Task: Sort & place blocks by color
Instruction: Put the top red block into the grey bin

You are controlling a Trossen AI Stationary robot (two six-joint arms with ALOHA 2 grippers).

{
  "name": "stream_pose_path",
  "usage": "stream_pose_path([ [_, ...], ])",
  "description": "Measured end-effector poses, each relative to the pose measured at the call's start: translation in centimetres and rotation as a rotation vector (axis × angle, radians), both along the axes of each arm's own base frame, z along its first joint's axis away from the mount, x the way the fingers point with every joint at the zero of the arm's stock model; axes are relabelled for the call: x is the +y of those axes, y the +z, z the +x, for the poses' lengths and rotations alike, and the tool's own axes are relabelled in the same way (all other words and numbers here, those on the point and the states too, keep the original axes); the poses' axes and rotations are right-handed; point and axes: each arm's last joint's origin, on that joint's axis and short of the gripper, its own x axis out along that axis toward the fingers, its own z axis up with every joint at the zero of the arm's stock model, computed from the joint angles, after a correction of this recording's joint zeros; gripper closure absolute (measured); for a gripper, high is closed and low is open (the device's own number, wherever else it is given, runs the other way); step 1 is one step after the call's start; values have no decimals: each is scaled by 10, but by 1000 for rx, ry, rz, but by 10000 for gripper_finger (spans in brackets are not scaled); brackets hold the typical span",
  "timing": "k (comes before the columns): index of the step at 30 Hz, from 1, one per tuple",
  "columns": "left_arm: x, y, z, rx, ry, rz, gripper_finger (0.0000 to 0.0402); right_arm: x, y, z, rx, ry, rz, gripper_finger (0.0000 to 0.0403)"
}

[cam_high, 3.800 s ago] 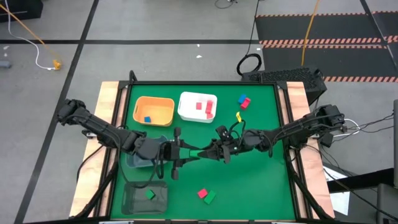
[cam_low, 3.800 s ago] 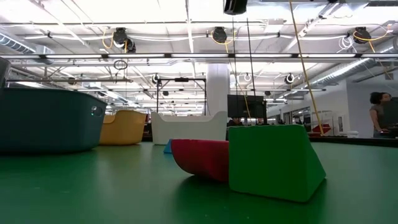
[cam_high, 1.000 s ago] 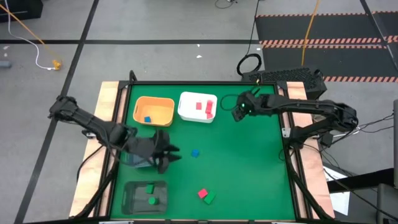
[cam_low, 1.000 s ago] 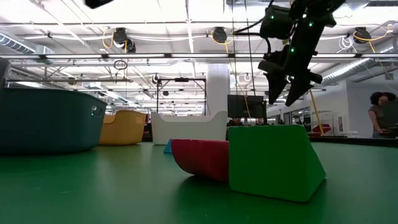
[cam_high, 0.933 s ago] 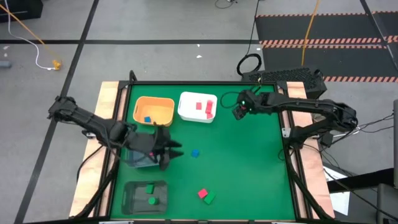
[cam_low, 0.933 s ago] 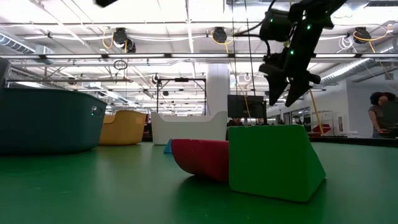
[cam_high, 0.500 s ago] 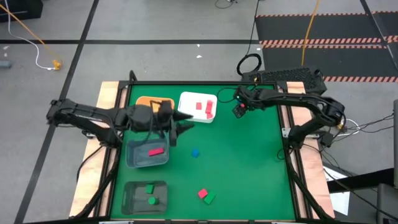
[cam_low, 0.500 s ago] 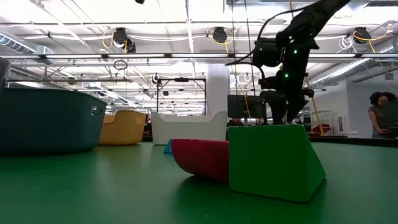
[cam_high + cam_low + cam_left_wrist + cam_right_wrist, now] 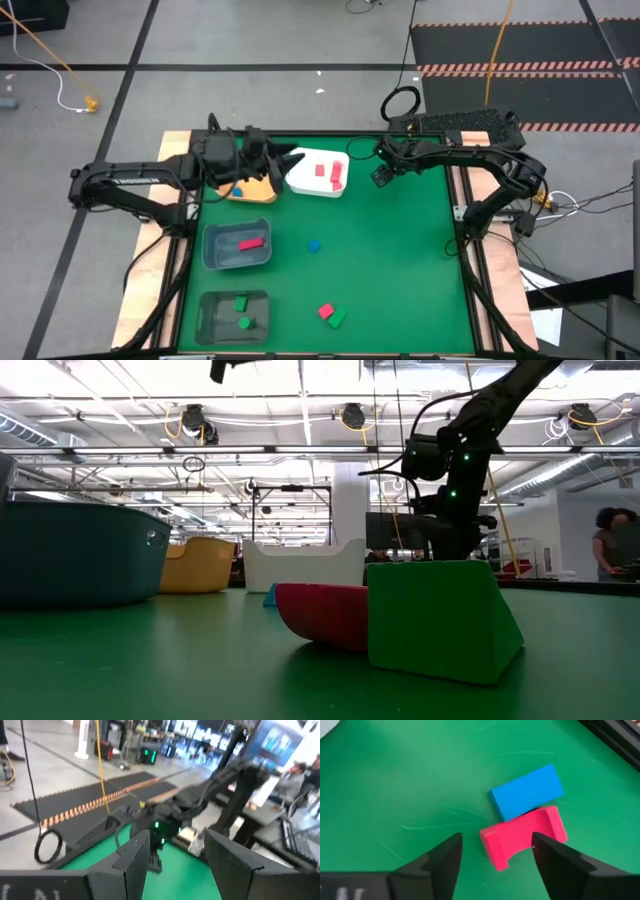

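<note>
The right gripper (image 9: 495, 851) hangs low over the far right part of the green felt-like worktop (image 9: 400, 260). Its jaws stand apart and hold nothing. A pink arch-shaped block (image 9: 522, 836) lies directly between and just ahead of the two dark fingers (image 9: 440, 862), with its notch facing the gripper's side. Its long axis runs across the gap between the jaws, slightly skewed. A blue rectangular bar (image 9: 526, 791) lies touching the pink block on its far side, roughly parallel to it. Both look like smooth, hard, matt solids with crisp edges. In the inspector's judgement, a descent and close would take the pink block end to end, along its length. The touching blue bar may be nudged.

The right arm is plainly the nearer to this pair. The left gripper (image 9: 272, 163) is raised over the orange plastic bin (image 9: 245, 190), beside the white bin (image 9: 305, 178) at the far edge. Its jaws are parted and empty in the left wrist view.

Near the front edge a red block (image 9: 325, 311) and a green block (image 9: 338, 319) lie touching. A dark mesh tray (image 9: 212, 322) holds two green blocks. Farther in, a grey bin (image 9: 212, 258) holds one pink bar (image 9: 251, 243). A small blue cube (image 9: 314, 245) sits alone mid-worktop. Red pieces rest in the white bin.
</note>
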Motion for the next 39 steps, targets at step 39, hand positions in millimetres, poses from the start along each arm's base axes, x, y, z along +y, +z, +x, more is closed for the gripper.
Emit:
stream_pose_path([
  [39,8,26,-49,0,33,184,211,18,-21,-22,-162,13,25,215],
])
